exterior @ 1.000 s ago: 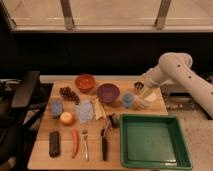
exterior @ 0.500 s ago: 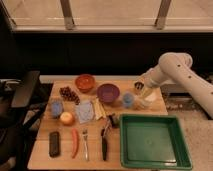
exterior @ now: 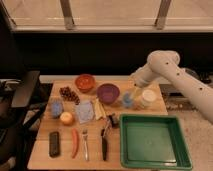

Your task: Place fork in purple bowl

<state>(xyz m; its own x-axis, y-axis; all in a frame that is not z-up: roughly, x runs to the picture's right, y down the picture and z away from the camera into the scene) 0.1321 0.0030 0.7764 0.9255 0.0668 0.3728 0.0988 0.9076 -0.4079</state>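
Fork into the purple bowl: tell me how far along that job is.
Done: nothing visible. The fork lies near the front of the table, between the carrot and the black-handled utensil. In hand: the gripper hangs at the far right, beside the purple bowl and well away from the fork. Left: reach the fork, grasp it, carry it over and set it in the bowl.

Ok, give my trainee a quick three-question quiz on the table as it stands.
1. True or false: the fork lies in the purple bowl.
2. Where is the gripper? A) over the green tray B) just right of the purple bowl C) at the fork
3. Fill in: the fork lies between the carrot and the black-handled ____.
Key: 1 false; 2 B; 3 utensil.
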